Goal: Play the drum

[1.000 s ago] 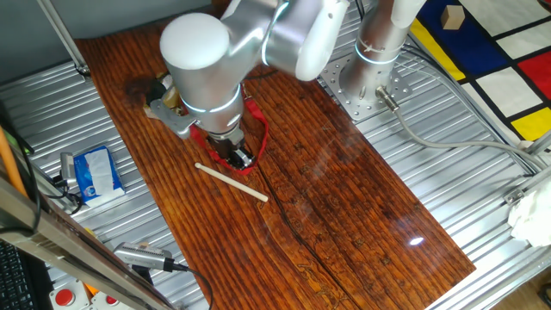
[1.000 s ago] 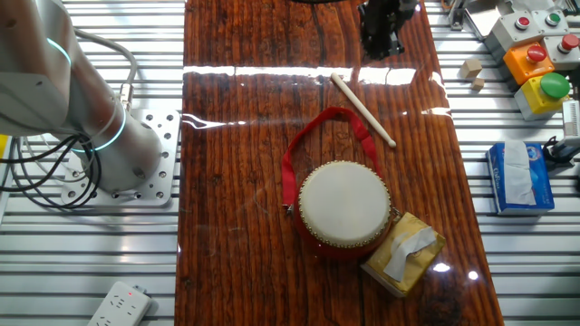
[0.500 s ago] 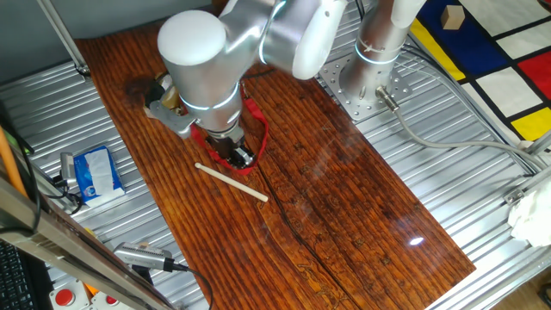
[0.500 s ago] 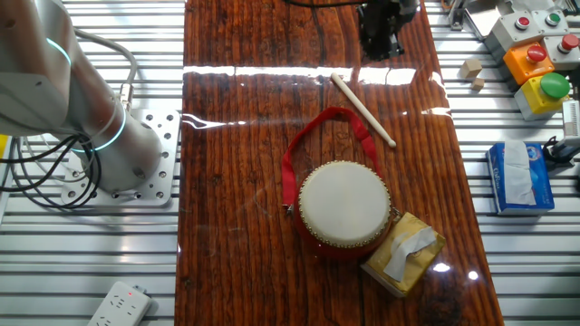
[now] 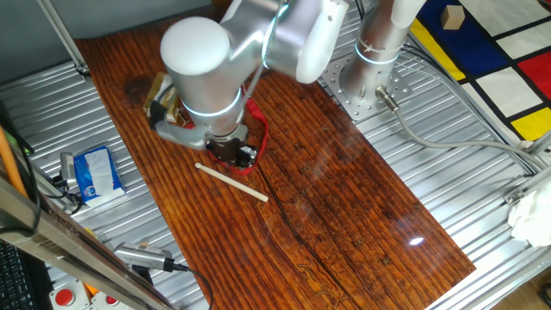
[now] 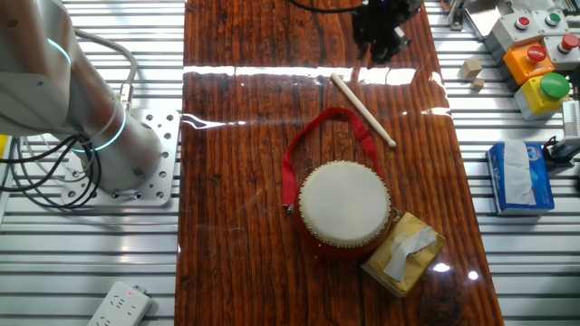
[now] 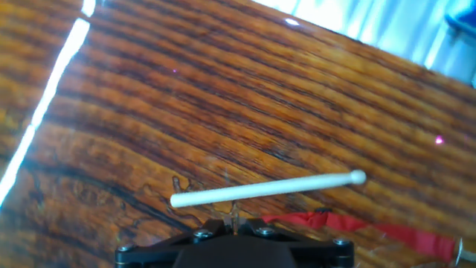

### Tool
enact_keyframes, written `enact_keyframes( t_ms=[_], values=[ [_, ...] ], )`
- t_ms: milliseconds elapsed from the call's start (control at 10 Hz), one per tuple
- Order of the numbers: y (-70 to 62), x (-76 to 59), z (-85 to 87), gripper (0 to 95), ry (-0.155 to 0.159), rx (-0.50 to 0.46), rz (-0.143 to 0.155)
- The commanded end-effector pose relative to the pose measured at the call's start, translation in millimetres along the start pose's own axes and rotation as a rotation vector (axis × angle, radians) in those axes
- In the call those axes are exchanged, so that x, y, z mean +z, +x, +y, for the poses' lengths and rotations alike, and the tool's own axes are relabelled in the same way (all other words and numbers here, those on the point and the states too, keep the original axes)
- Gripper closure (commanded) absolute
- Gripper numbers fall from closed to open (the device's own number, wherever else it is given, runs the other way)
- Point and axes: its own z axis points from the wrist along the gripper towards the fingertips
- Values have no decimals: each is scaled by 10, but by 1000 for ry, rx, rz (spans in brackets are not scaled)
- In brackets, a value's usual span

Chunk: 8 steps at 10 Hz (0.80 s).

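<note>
A dark brown wooden board [image 6: 236, 181] is lying on a table of silver metal ribs [image 5: 482, 155], and light is shining off the board in bright spots. At one side of the table a floor mat [image 5: 499, 60] of yellow, red, blue and white squares is showing. The silver robot arm [image 5: 258, 43] is bending over the board from its round base [image 6: 118, 163]. Its big round joint is hanging over the drum in one fixed view and hiding most of it. The gripper [image 6: 381, 27] is hovering over the far end of the board, just beside the thin wooden stick [image 6: 362, 110]. I cannot tell if its fingers are apart or together. In the hand view the stick [image 7: 268, 190] is lying flat on the wood, right in front of the black hand. The drum [image 6: 344, 208] is sitting on the board with its white top facing up. Its red strap [image 6: 304, 145] is looping out toward the stick. A tan box [image 6: 403, 254] with white paper poking out is touching the drum's side. A blue pack of tissues [image 6: 521, 177] is resting on the metal ribs, well apart from the drum.
</note>
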Motion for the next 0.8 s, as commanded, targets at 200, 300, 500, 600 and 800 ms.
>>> enact_keyframes(
  t_ms=[200,300,500,600,800],
  values=[
    [0,115,2,570,122,-818,136],
    [0,133,2,570,129,-832,147],
    [-2,177,3,570,139,-848,155],
    [-6,222,2,570,140,-851,156],
    [-10,262,3,570,146,-857,159]
  ],
)
